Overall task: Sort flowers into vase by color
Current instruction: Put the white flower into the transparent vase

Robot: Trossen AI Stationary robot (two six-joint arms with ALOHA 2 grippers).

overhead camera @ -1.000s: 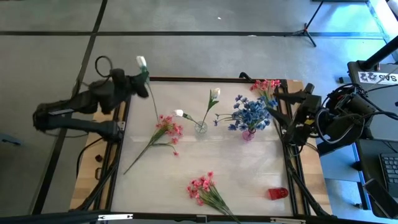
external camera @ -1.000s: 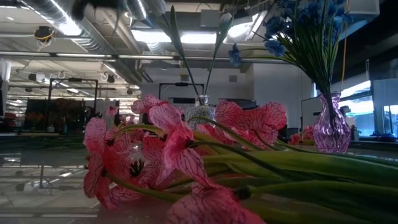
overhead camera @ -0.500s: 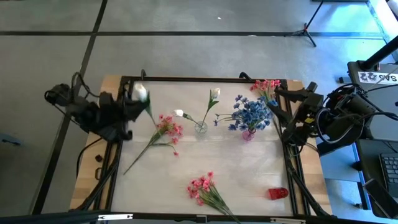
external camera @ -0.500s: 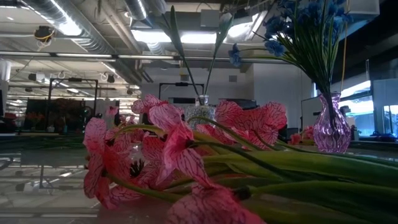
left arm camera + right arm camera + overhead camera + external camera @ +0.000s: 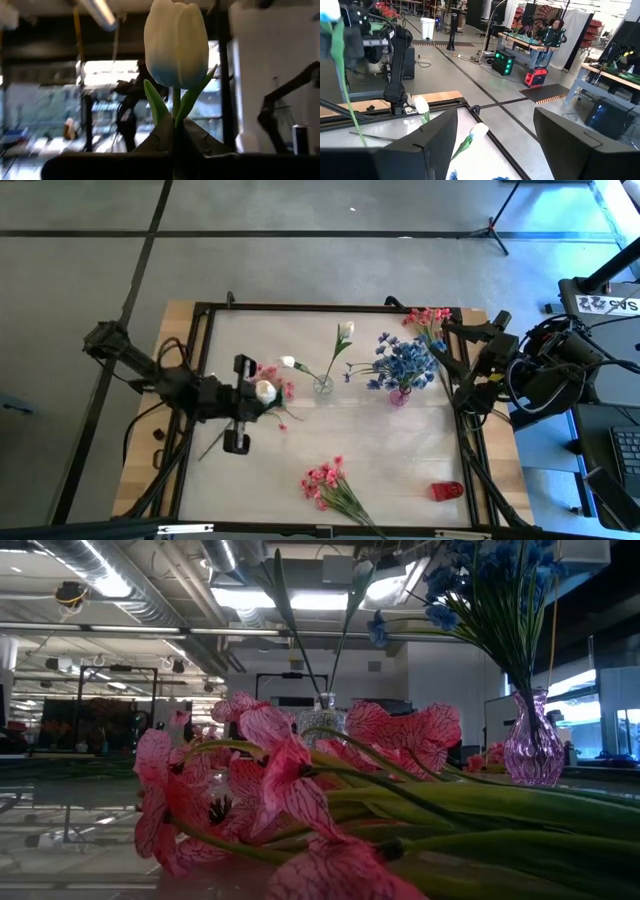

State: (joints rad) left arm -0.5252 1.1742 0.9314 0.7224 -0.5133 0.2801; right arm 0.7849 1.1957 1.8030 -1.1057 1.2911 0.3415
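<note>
Left of the clear vase (image 5: 323, 386) in the middle of the bench (image 5: 400, 450), the left pincer (image 5: 252, 392) was clamped on the stem of a white flower (image 5: 265, 391), bud up and right in front of its wrist camera. That vase already had two white buds (image 5: 345, 330) in it, and the pink vase (image 5: 399, 396) just to its right was packed with blue flowers (image 5: 403, 363). So I'd say blue was basically sorted and white nearly there. Pink looked untouched: one pink sprig (image 5: 272, 383) lying left of the clear vase under the pincer, a pink bunch (image 5: 325, 480) near the front edge, and more pink flowers (image 5: 428, 317) at the far right corner. The right pincer (image 5: 466, 395) sat parked right of the pink vase, fingers spread and empty.
</note>
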